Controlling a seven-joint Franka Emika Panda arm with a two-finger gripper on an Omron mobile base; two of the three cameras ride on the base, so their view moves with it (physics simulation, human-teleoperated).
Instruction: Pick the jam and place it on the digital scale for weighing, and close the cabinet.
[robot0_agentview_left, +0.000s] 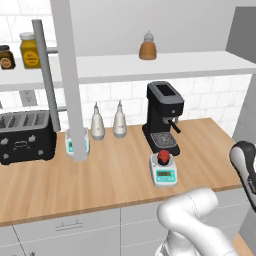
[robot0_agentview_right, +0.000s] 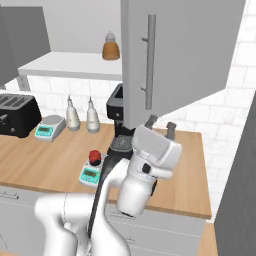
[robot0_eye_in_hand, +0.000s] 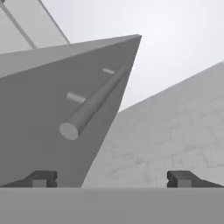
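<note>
Already weighed | left base: jam (robot0_agentview_left: 163, 157) sits on scale (robot0_agentview_left: 164, 170) by coffee machine (robot0_agentview_left: 163, 115) | right base: gripper (robot0_agentview_right: 161, 123) spread, empty, under open cabinet door (robot0_agentview_right: 170, 55) | hand: handle (robot0_eye_in_hand: 94, 103) just above fingertips (robot0_eye_in_hand: 41, 178); next, push door shut.

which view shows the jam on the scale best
The left base view: the jam sits in the open on the digital scale, seen from the front. The right base view shows it about the same size, beside the arm. The hand view faces the cabinet door.
</note>
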